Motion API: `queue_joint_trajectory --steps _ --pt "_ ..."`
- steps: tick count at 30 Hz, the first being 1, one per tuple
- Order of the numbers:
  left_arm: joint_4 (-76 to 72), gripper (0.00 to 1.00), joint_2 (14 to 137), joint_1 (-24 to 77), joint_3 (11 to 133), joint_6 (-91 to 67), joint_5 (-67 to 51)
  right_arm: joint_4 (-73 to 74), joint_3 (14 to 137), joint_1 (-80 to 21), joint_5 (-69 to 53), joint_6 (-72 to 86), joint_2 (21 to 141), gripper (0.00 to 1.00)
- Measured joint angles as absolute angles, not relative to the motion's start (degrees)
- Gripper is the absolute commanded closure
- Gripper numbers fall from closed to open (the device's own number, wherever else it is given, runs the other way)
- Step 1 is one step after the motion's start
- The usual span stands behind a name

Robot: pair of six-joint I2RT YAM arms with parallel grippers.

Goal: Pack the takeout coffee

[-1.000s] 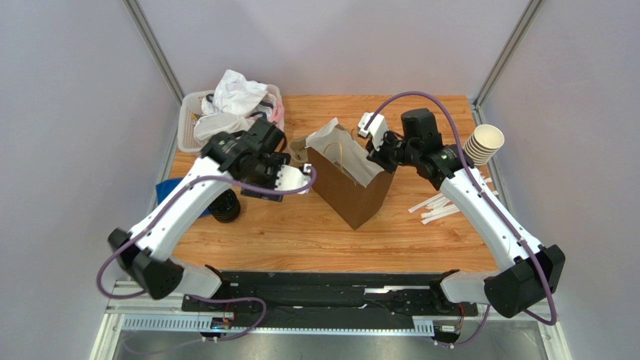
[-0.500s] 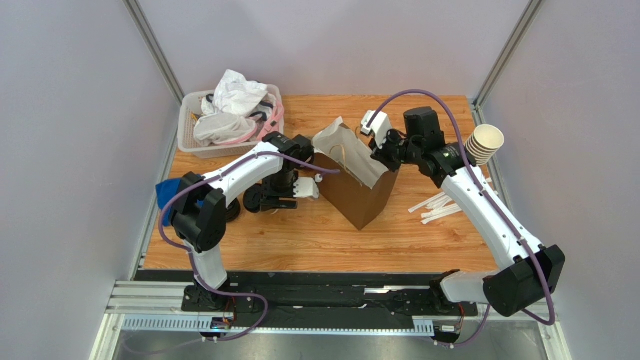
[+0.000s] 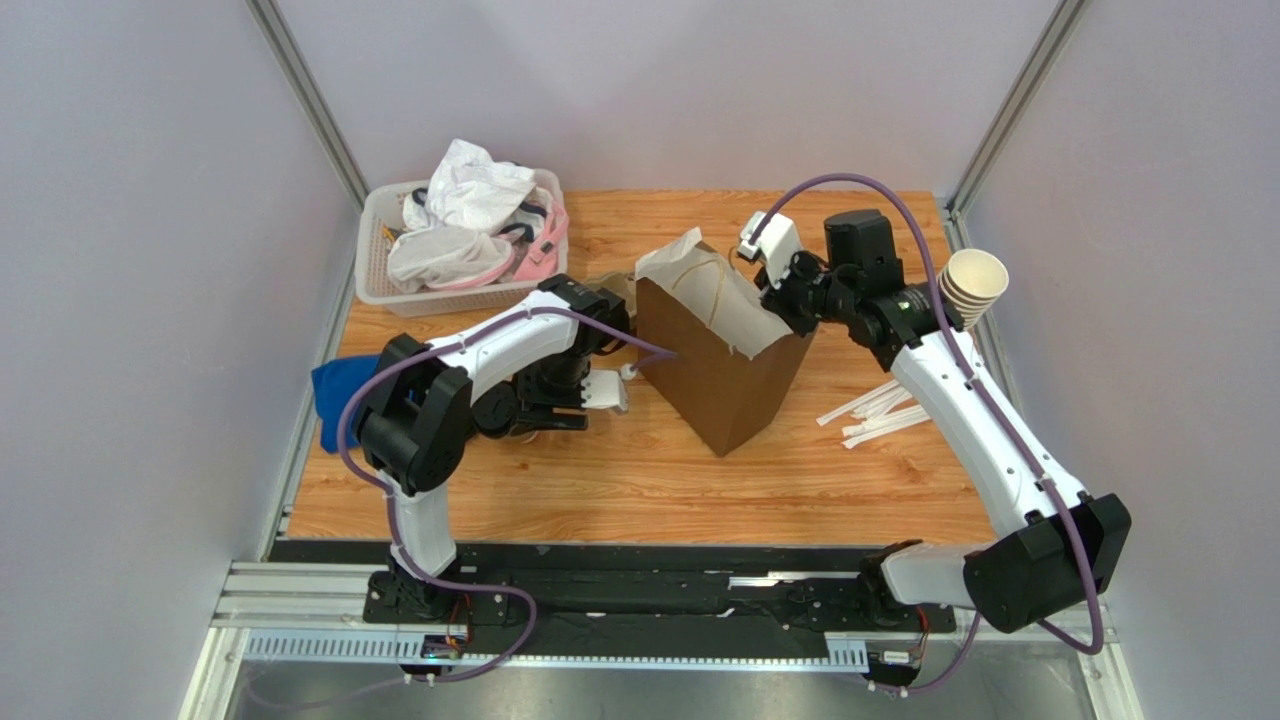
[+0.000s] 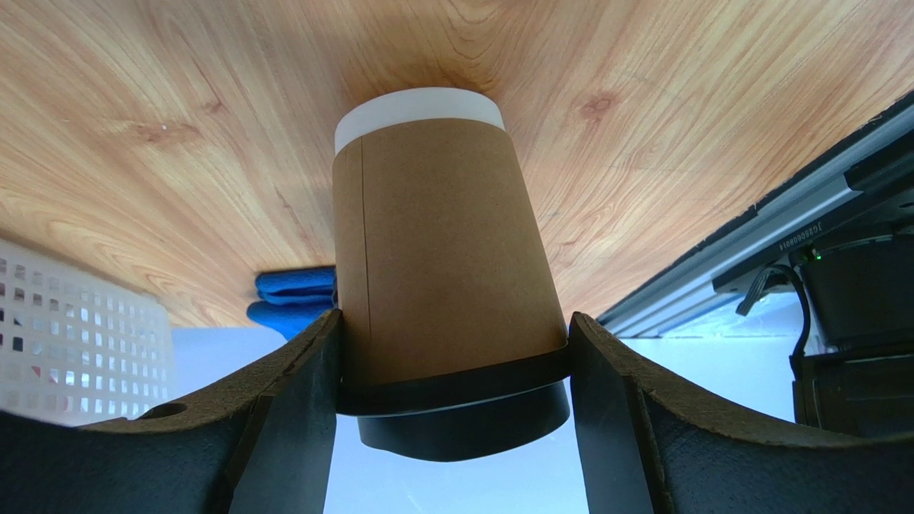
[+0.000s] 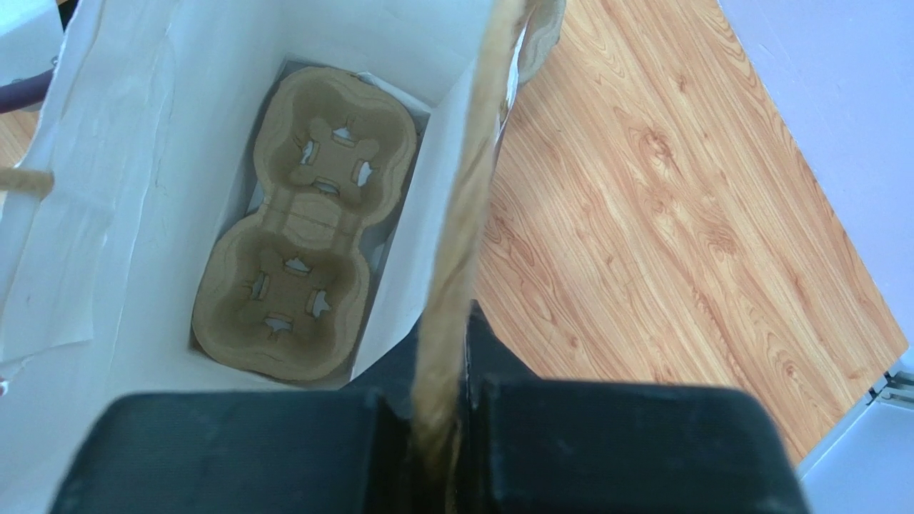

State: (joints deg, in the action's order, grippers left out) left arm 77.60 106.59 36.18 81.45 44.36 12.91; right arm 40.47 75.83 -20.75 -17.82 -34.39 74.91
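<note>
The takeout coffee (image 4: pixel 440 236), a brown-sleeved paper cup with a black lid, stands on the wooden table. My left gripper (image 4: pixel 456 327) is shut on it, both fingers pressing the lid's rim. In the top view my left gripper (image 3: pixel 526 408) sits low, left of the brown paper bag (image 3: pixel 729 375), and the cup is mostly hidden under the arm. My right gripper (image 3: pixel 778 293) is shut on the bag's twine handle (image 5: pixel 472 193), holding the mouth open. A cardboard cup carrier (image 5: pixel 300 225) lies at the bottom of the bag with both wells empty.
A white basket (image 3: pixel 368 255) of crumpled cloths stands at the back left. A blue cloth (image 3: pixel 334 393) lies at the left edge. A stack of cream cups (image 3: pixel 969 285) hangs at the right edge, with white sticks (image 3: pixel 872 413) on the table below it.
My left arm has come down beside the bag, its gripper now round the cup. My right gripper has drawn the handle slightly right, and the bag stands straighter.
</note>
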Motion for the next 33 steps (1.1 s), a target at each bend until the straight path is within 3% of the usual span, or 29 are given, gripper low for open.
queue_joint_trajectory --steps 4,10,11,12,14,33 --pt "78.91 0.63 108.71 36.27 83.50 43.42 13.28 40.47 75.81 -20.69 -17.45 -34.39 74.91 1.00" --pt "79.75 0.36 110.28 36.86 84.95 42.72 13.72 40.47 75.81 -20.45 -17.39 -34.39 74.89 1.00" --pt "79.72 0.27 110.30 36.99 84.97 42.72 13.76 40.47 75.81 -20.40 -17.34 -34.39 74.89 1.00" --pt "79.72 0.23 110.30 37.12 84.99 42.74 13.76 40.49 75.81 -20.38 -17.30 -34.39 74.89 1.00" --pt "79.68 0.01 110.32 37.30 85.38 42.72 13.61 40.49 75.83 -20.32 -17.19 -34.41 74.89 1.00" --pt "76.99 0.01 109.01 38.26 91.66 42.65 11.14 40.56 75.83 -20.16 -17.21 -34.59 74.89 1.00"
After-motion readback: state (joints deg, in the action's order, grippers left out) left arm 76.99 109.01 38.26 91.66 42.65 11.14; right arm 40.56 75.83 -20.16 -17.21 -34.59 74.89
